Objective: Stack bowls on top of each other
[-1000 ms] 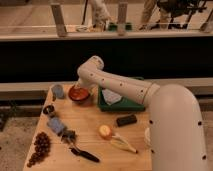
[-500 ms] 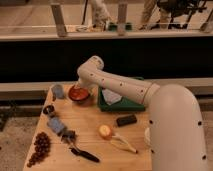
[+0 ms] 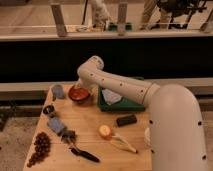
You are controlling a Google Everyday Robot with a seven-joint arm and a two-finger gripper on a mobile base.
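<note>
One orange-red bowl [image 3: 78, 94] with a darker outside sits at the back of the wooden table [image 3: 90, 130], left of the green tray [image 3: 131, 105]. I cannot tell whether it is one bowl or two nested. My white arm reaches from the right across the tray, and its wrist bends down over the bowl. The gripper [image 3: 80, 86] is at the bowl's far rim, mostly hidden by the wrist.
A grey-blue cup [image 3: 58, 91] stands left of the bowl. A white cloth [image 3: 112, 96] lies in the tray. On the table are a dark block [image 3: 126, 120], a yellow fruit [image 3: 104, 131], a brush [image 3: 84, 154], grapes [image 3: 39, 148], a blue-grey object [image 3: 56, 125] and a small dark item [image 3: 49, 110].
</note>
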